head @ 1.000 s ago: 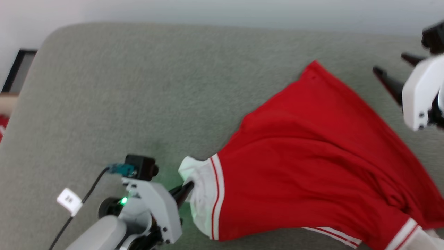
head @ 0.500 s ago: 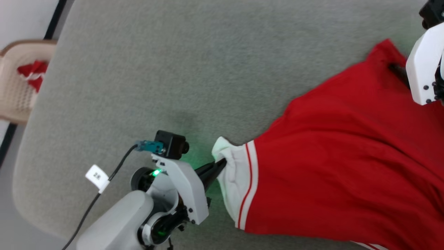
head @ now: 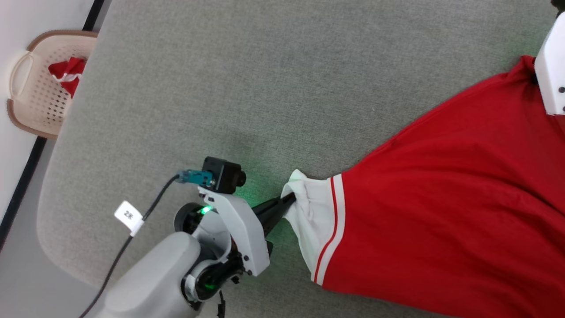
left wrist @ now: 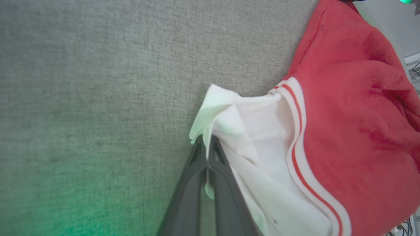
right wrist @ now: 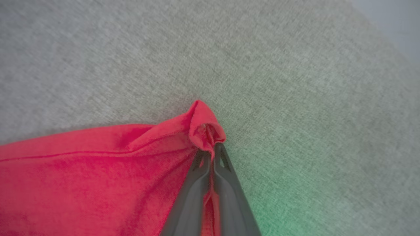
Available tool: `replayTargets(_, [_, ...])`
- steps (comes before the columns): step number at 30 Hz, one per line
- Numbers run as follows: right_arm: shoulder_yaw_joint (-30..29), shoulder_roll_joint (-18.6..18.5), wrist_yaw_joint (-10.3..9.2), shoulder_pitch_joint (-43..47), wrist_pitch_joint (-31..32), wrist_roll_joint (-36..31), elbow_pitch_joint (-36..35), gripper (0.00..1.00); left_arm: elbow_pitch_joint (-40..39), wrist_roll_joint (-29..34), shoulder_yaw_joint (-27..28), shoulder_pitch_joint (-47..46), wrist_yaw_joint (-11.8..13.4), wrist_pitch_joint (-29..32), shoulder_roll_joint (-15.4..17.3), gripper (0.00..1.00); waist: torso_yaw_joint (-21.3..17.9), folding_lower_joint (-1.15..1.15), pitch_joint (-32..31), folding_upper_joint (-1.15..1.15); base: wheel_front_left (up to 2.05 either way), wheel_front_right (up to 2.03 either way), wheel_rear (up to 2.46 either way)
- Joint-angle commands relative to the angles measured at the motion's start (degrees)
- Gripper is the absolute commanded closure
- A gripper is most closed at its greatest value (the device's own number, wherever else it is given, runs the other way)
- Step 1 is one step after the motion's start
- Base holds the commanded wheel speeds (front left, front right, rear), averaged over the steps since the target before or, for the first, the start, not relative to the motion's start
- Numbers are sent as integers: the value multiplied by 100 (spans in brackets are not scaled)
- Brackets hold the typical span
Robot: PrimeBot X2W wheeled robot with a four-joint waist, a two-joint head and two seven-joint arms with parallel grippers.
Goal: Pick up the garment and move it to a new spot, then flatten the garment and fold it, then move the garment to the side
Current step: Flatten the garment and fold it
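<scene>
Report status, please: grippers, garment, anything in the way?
Left gripper shut on garment, white edge. Right gripper shut on its red corner. Basket apart, far left.

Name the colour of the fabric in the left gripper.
White fabric, red-striped border; clearest in left wrist view.

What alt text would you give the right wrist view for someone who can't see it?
The right tool is shut on a bunched red corner of the garment, which spreads away to the lower left. It lies on a grey fabric surface tinted green at the lower right.
</scene>
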Motion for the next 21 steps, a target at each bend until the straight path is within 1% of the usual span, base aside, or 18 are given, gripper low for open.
replayTargets(1, [280, -8, -8, 517, 100, 11, 340, 100, 296, 2, 11, 39, 85, 91, 171, 100, -64, 0, -61, 0, 0, 0, 0])
replayTargets(5, [268, 90, -8, 334, -177, 33, 348, 100, 349, -101, 78, -82, -4, 203, 251, 100, -207, 0, -155, 0, 0, 0, 0])
replayTargets(7, [249, 145, -8, 258, -274, 70, 389, 100, 354, -85, 95, -193, 6, 332, 369, 100, -297, 0, -211, 0, 0, 0, 0])
replayTargets(12, [118, 308, -8, -37, -571, 174, 342, 100, 139, 37, 297, -744, 202, 677, 803, 100, -542, 0, -435, 0, 0, 0, 0])
replayTargets(15, [136, 301, -8, -221, -768, 208, 157, 100, 11, 152, 388, -1209, 362, 1017, 1083, 100, -691, 0, -576, 0, 0, 0, 0])
replayTargets(18, [109, 242, -8, -351, -1042, 247, -24, 100, -71, 275, 443, -1761, 418, 1419, 1350, 100, -836, 0, -716, 0, 0, 0, 0])
replayTargets(21, [-8, 249, -7, -502, -1351, 316, -152, 100, -100, 394, 464, -2334, 459, 1801, 1474, 100, -968, 0, -861, 0, 0, 0, 0])
